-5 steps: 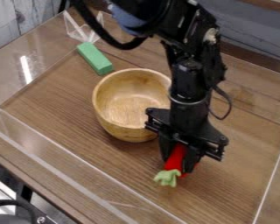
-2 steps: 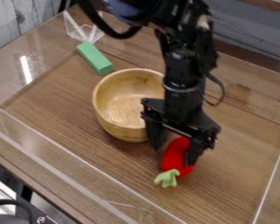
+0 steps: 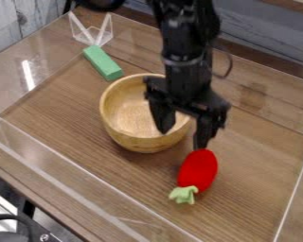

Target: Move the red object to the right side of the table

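Note:
The red object (image 3: 197, 171), a small oval toy fruit with a pale green leafy end, lies on the brown wood-grain table (image 3: 79, 104) at the front right, just right of the wooden bowl. My gripper (image 3: 188, 126) hangs above and behind it, pointing straight down. Its black fingers (image 3: 159, 115) stand spread apart with nothing between them and do not touch the fruit.
A round wooden bowl (image 3: 133, 115) sits mid-table, partly behind the gripper. A green rectangular block (image 3: 101, 62) lies at the back left. Low clear acrylic walls (image 3: 27, 156) edge the tabletop.
The gripper let go of the red object, opened wide, and rose up and back toward the bowl. The fruit now lies free on the table.

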`<state>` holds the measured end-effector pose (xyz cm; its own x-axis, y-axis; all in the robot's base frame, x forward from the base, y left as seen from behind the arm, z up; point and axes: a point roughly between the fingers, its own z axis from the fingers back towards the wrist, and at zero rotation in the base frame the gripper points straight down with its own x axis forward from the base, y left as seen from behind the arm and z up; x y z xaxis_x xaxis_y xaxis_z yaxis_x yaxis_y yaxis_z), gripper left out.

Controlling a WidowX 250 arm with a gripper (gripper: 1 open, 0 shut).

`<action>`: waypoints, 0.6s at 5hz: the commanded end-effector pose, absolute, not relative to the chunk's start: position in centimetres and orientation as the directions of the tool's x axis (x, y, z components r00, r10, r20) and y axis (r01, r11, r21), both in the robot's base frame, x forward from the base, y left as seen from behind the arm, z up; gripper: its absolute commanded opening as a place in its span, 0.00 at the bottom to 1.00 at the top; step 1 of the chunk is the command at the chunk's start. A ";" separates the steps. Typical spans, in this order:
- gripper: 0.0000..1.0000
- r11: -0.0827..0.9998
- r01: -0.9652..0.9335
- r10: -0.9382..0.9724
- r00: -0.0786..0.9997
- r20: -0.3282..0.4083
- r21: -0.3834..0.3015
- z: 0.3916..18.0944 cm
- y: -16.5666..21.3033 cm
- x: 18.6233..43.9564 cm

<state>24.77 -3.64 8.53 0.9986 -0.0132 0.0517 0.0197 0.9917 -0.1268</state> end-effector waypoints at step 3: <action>1.00 0.986 0.068 -0.030 0.971 0.239 -0.150 13.1 -1.5 28.4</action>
<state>27.69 -1.71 11.10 0.9856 -0.0291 0.1663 0.0556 0.9860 -0.1571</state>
